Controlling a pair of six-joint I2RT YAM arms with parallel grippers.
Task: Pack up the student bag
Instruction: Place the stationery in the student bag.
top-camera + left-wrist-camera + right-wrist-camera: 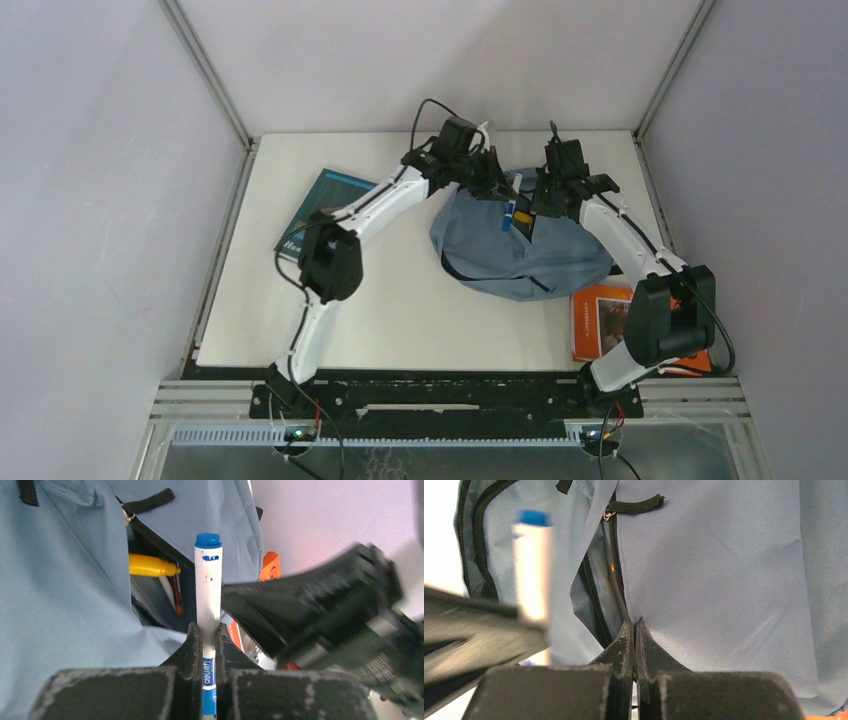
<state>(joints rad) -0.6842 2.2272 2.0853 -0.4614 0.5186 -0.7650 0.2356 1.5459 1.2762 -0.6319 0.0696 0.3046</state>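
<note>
Soft grey-blue fabric backpack (520,250) lay right of centre on the white table (400,320); judged limp, best taken by its pocket lip. Right gripper (634,625) pinched that lip (slip likely); left gripper (207,629) clamped a blue-capped white marker (208,580).

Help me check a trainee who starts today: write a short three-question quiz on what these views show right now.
1. True or false: the left fingers are clamped on a white marker with a blue cap.
2. Multiple choice: what colour is the second marker, already lying in the open pocket of the student bag? A green, B yellow, C purple.
3. Fill in: the book on the table, to the left of the bag, is ___.
Key: 1 true; 2 B; 3 teal.
</note>
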